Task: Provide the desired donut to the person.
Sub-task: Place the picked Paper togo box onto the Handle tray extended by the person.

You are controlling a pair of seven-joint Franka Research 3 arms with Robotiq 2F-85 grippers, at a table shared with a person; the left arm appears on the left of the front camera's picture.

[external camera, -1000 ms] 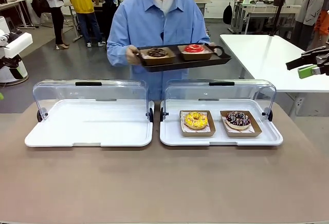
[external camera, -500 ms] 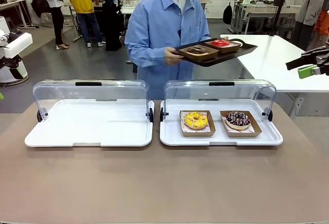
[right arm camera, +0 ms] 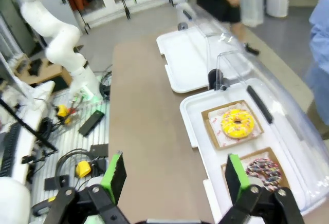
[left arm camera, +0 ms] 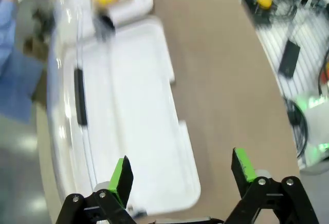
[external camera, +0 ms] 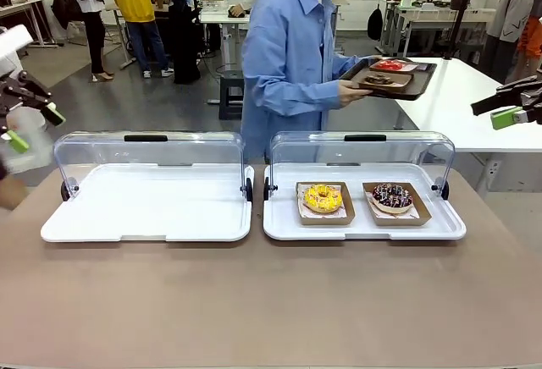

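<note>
- Since the earlier frame, the left gripper [external camera: 25,119] has entered at the left edge; the person [external camera: 292,56] has turned away, carrying the black tray [external camera: 391,78].
- Both grippers' fingers stand released; the right gripper [external camera: 517,107] hangs beside the bench [external camera: 254,301].
- The yellow donut [external camera: 323,197] and sprinkled donut [external camera: 392,195] rest in the right case [external camera: 284,225].
- Judged soft and fragile: grasp the cardboard tray edge.

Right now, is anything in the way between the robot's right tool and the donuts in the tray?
Nothing visible blocks it. The right tool hangs open above the table, and the lid stands raised behind the yellow donut and sprinkled donut.
</note>
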